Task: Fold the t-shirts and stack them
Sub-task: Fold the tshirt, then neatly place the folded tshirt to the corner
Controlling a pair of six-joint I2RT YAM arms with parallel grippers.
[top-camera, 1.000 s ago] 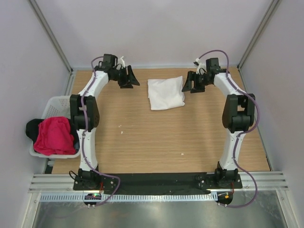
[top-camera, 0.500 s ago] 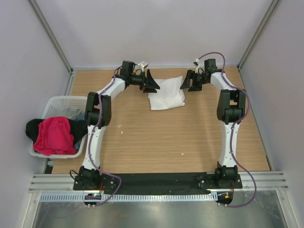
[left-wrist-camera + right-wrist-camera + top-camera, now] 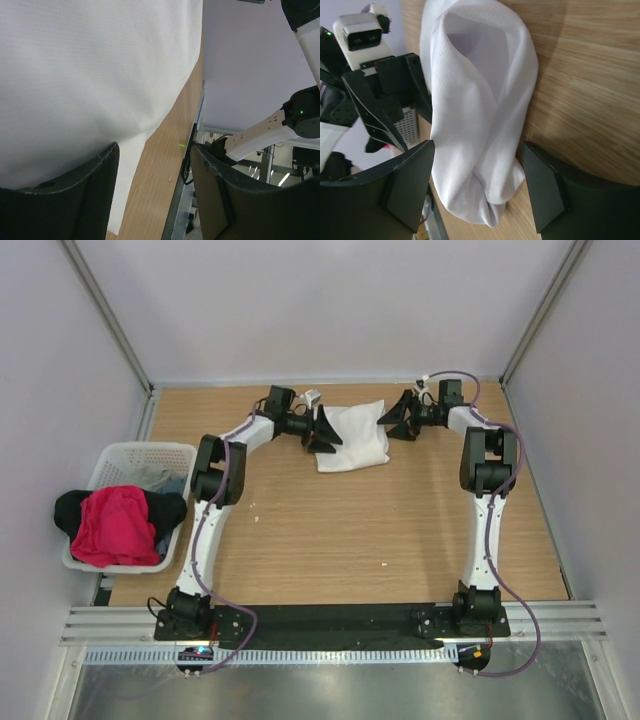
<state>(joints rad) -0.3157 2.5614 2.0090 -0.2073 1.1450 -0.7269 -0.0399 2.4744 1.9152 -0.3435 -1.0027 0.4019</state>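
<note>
The left tool [image 3: 324, 430] has swung in from a short way off to the left edge of the folded white t-shirt [image 3: 352, 437]. The right tool [image 3: 398, 421] has edged inward to the shirt's far right corner.

Watching one folded white t-shirt [image 3: 349, 436] from three angles.
Looking steeply down from above and behind the arm bases [image 3: 190, 618], taking in the whole table [image 3: 330, 540]; skimming very close over the cloth just ahead of the left gripper [image 3: 152, 157]; facing the same shirt between the parted fingers of the right gripper [image 3: 477, 150], catching the left gripper beyond it.
</note>
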